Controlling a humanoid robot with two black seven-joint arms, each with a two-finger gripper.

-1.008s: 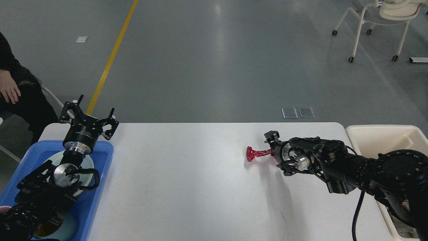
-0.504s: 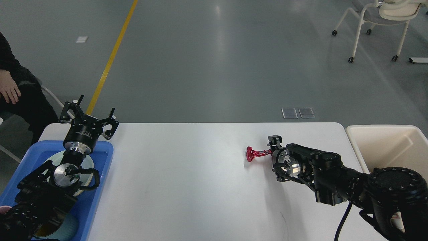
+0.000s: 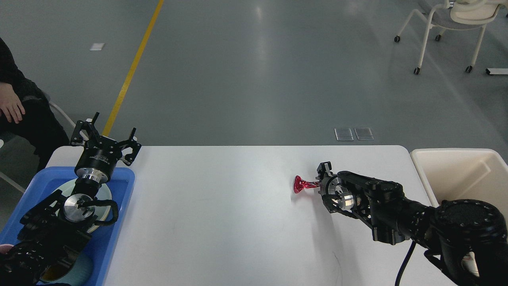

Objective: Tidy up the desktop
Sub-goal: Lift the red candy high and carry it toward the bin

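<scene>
The white desktop (image 3: 222,222) fills the lower part of the head view. On its right half a small shiny red foil piece (image 3: 300,184) with a flared end sticks out leftward from my right gripper (image 3: 320,182), which is shut on its twisted tail. A faint shadow lies below the piece, which rests on the surface. My left gripper (image 3: 106,137) hangs open and empty over the far edge of the blue tray (image 3: 121,186) at the left.
The blue tray holds a white plate (image 3: 105,194) and a teal cup (image 3: 81,268), mostly hidden by my left arm. A cream bin (image 3: 456,157) stands off the desktop's right end. A person (image 3: 16,107) sits at far left.
My right arm has dipped slightly, its wrist rolling. The red foil piece has stayed at about the same spot and looks shorter. The left arm has not moved.
</scene>
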